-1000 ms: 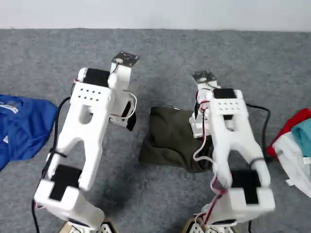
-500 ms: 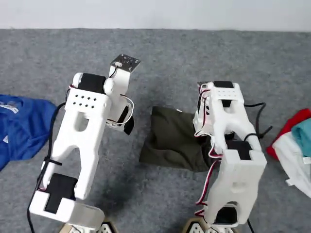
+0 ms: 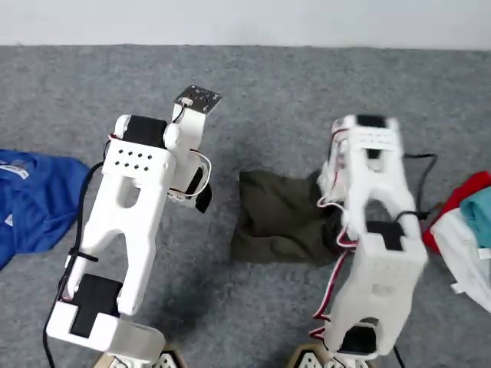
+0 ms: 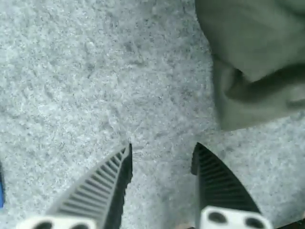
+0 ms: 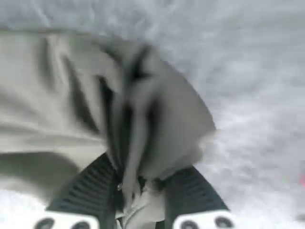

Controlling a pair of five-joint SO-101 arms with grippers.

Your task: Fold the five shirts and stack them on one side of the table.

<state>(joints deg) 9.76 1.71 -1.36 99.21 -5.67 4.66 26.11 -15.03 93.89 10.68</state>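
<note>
Shirt point(image 3: 280, 218) of olive cloth in right pincer point(image 5: 143, 179).

Right claw point(image 5: 138, 186) and its pinched olive shirt point(image 3: 276, 218) now farther right, the cloth more bunched.

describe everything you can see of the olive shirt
The olive shirt is dark, matte, soft cloth, partly folded into a rumpled rectangle on the grey table between the arms. Its edge by the right arm is bunched and pinched in the shut right end effector. The open left end effector sits beside it, not touching.
</note>
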